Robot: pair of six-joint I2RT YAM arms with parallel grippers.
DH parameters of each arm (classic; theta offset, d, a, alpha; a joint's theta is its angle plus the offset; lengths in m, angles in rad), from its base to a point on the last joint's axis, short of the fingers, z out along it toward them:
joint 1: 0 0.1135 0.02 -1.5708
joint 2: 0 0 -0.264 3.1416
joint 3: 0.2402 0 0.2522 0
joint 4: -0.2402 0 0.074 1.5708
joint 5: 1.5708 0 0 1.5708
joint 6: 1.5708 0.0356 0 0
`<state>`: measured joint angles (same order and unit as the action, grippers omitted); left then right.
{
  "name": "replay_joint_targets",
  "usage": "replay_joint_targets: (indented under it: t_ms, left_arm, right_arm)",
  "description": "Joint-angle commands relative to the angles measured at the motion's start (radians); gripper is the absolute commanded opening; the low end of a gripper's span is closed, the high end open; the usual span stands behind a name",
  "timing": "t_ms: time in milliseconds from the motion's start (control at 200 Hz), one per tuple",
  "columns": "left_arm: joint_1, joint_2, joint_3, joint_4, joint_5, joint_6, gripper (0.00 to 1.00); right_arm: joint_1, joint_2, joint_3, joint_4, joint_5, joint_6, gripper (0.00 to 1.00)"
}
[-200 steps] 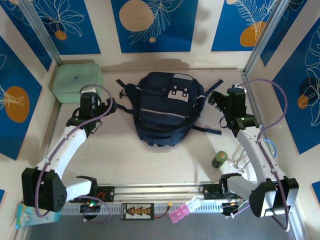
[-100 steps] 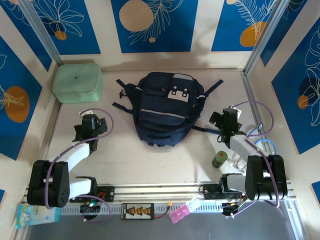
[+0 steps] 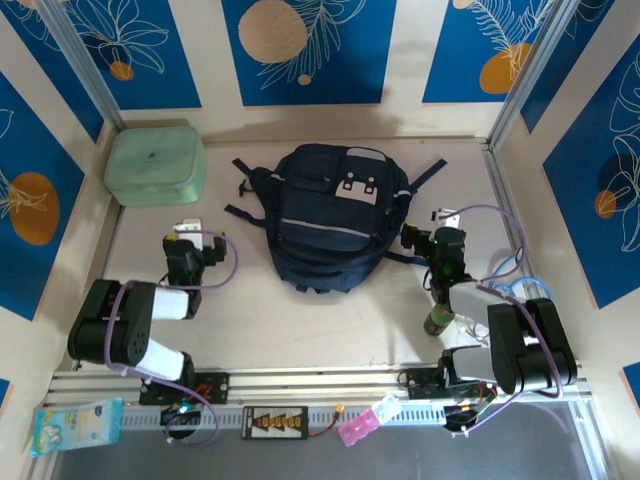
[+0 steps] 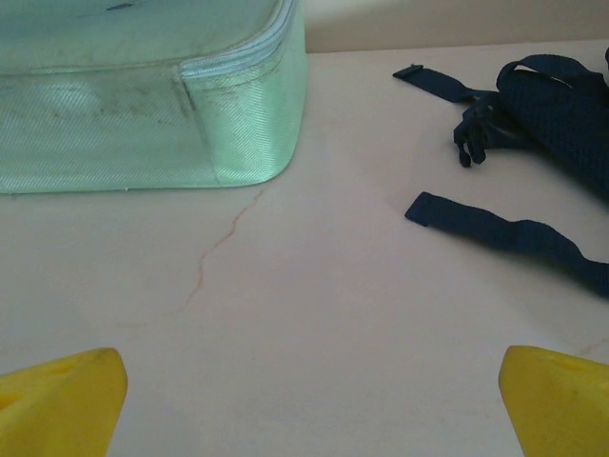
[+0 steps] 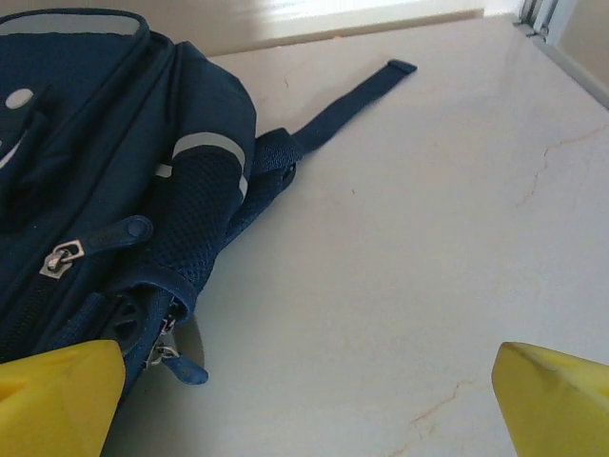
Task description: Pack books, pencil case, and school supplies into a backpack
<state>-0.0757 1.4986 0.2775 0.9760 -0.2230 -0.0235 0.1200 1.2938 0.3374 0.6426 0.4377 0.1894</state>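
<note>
Backpack point(image 3: 325, 220) lies flat on the far middle of the table point(image 3: 300, 320), front pocket up, with its grey-white patch toward the back wall and its dark straps point(image 4: 495, 228) spread loose on both sides. The tabletop is a pale cream, marble-like surface crossed by thin brownish crack lines. Cream walls enclose it at the back and sides, hung with blue panels point(image 3: 305, 45) printed with orange discs and white leaf drawings, and slanted metal posts stand in the two far corners. A mint-green case point(image 3: 155, 165) sits in the far left corner, well apart from the backpack. The left gripper point(image 4: 304, 405) hangs low over bare table between that case and the backpack, its yellow fingertips set wide apart and holding nothing. The right gripper point(image 5: 304, 400) is also spread wide and empty, just beside the backpack's right side pocket, where zipper pulls show. A small green bottle point(image 3: 437, 320) stands near the right arm's base. Along the near edge runs a metal rail point(image 3: 300, 385) that carries both arm bases, and a pink tag point(image 3: 362, 426) lies on it.
</note>
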Motion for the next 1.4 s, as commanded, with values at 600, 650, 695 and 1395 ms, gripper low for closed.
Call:
replay_joint_targets:
  t_ms: [600, 650, 695, 1395]
  left_arm:
    - [0.008, 0.066, 0.086, -0.012, 0.109, 0.048, 1.0]
    - [0.009, 0.064, 0.086, -0.015, 0.109, 0.048, 1.0]
    - [0.009, 0.064, 0.086, -0.013, 0.109, 0.048, 1.0]
    - [0.007, 0.072, 0.104, -0.045, 0.112, 0.055, 1.0]
  right_arm:
    - [-0.014, 0.18, -0.022, 0.327, -0.069, -0.113, 0.99]
    - [-0.02, 0.188, -0.031, 0.348, -0.092, -0.112, 0.99]
    - [-0.02, 0.217, -0.04, 0.392, -0.096, -0.117, 0.99]
    - [-0.085, 0.229, 0.054, 0.208, -0.084, -0.024, 0.99]
